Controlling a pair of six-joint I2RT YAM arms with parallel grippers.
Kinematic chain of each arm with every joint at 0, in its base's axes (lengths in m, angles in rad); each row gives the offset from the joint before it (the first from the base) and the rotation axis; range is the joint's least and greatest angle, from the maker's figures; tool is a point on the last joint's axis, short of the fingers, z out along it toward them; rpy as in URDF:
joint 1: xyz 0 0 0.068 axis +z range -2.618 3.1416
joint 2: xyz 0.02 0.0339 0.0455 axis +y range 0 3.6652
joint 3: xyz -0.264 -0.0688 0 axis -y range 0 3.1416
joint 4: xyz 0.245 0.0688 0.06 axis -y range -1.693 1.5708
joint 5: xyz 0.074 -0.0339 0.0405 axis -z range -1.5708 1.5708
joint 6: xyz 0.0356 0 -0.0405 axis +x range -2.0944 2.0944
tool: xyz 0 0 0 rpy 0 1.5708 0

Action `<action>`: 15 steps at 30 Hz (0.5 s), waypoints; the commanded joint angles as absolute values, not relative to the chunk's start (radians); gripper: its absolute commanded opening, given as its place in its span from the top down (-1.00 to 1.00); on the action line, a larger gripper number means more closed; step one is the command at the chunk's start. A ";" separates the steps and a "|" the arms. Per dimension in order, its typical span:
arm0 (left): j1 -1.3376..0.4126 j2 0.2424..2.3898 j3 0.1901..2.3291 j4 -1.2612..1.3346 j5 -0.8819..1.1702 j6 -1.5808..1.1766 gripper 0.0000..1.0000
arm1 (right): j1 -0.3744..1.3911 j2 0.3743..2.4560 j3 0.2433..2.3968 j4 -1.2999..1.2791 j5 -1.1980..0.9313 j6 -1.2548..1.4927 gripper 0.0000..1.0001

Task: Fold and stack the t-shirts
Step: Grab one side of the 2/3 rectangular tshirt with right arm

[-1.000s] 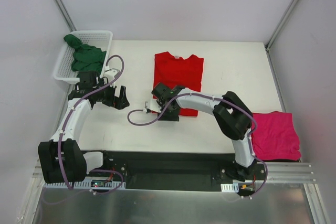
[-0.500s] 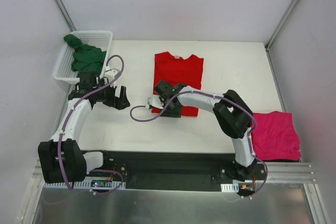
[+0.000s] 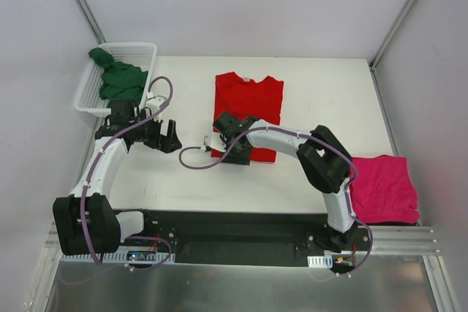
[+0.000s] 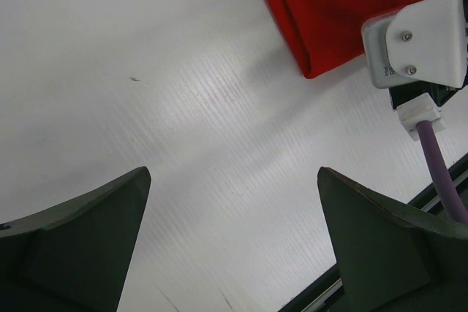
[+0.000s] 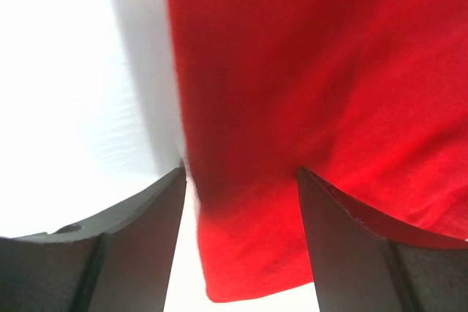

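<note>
Basket (image 3: pixel 140 53), white mesh, green tee (image 3: pixel 121 82) crumpled inside

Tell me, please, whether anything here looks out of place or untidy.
The dark green t-shirt lies crumpled in the white basket, one part bunched up at its far-left corner, while the red t-shirt and pink t-shirt lie flat.

No text can be read anywhere; the white housing (image 4: pixel 417 38) at the upper right of the left wrist view bears tiny print (too small to make out).
</note>
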State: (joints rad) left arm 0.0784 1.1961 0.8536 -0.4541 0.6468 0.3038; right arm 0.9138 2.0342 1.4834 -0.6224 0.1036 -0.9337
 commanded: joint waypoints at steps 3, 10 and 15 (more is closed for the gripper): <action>0.080 1.198 0.865 -0.457 0.684 0.324 -0.99 | 0.928 2.011 1.514 -0.638 0.046 -0.931 -0.32; 0.078 1.201 0.867 -0.459 0.690 0.322 -0.98 | 0.931 2.045 1.511 -0.614 0.104 -0.943 -0.29; 0.078 1.204 0.865 -0.459 0.693 0.318 -0.99 | 0.931 2.066 1.526 -0.603 0.135 -0.953 -0.29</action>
State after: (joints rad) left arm 0.0784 1.1988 0.8536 -0.4541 0.6544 0.3038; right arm 0.9272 2.0438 1.4891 -0.6128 0.1028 -0.9367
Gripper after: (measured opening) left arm 0.993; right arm 0.646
